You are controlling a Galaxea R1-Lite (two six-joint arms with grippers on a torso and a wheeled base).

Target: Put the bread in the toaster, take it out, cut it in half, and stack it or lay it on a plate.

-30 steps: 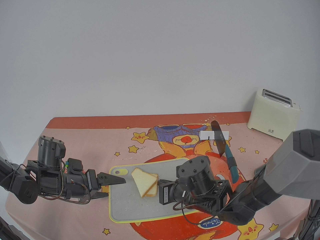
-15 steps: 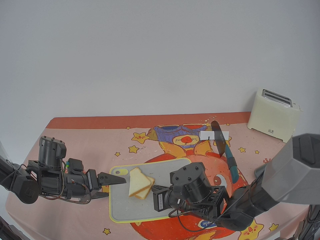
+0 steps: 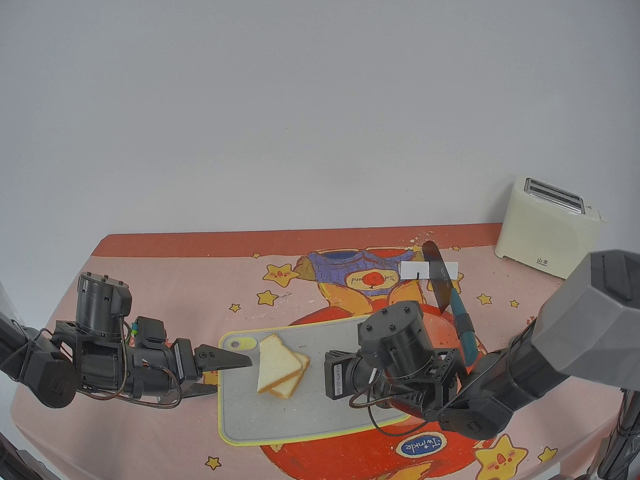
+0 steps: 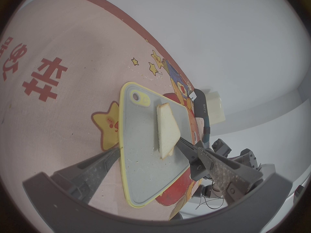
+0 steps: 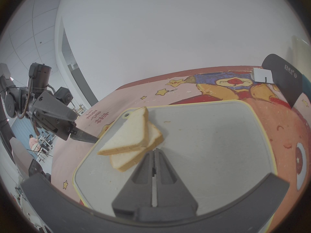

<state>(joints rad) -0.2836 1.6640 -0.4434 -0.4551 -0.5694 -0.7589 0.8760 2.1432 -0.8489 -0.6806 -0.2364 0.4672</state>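
On the board (image 3: pixel 320 408) near the counter's (image 3: pixel 167 281) front edge, two bread halves (image 3: pixel 280 370) lie stacked. Just beside them sits the right hand (image 5: pixel 154 151), fingers pressed together; the left hand (image 3: pixel 230 375), spread, hovers at the board's left edge.

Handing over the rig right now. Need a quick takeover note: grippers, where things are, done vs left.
Left gripper: open, empty, at the left edge of the cutting board.
Right gripper: shut, empty, tips right by the bread halves; contact unclear.
Bread halves: two triangles, overlapping in a stack on the board.
Knife lies on the table behind the board; toaster at the far right corner.
Done: bread cut, halves stacked.
Left: at most, neaten the stack.
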